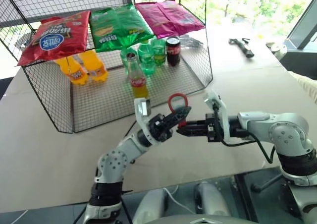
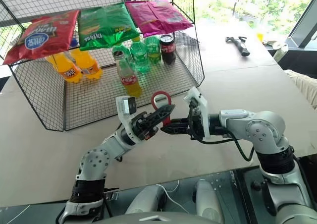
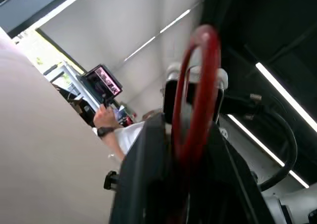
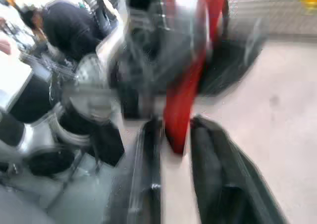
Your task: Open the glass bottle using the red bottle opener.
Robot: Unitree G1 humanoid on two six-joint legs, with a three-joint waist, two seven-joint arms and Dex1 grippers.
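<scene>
The red bottle opener [image 1: 170, 103] stands upright over the table in front of the rack, loop head up. My left gripper [image 1: 177, 119] comes in from the left and is shut on its handle, which sits wedged between the black fingers in the left wrist view [image 3: 190, 154]. From the right, my right gripper [image 1: 182, 130] is shut on the handle's lower end, one finger on each side [image 4: 176, 135]. The glass bottle [image 1: 136, 78], with its red label and yellow drink, stands upright inside the wire rack just behind the grippers.
The wire rack [image 1: 59, 120] holds orange plastic bottles [image 1: 81, 68], green bottles [image 1: 148, 53], a dark can [image 1: 173, 50] and chip bags on top. A black tool [image 1: 242, 46] lies far right on the table. A person [image 4: 74, 30] stands at the right side of the table.
</scene>
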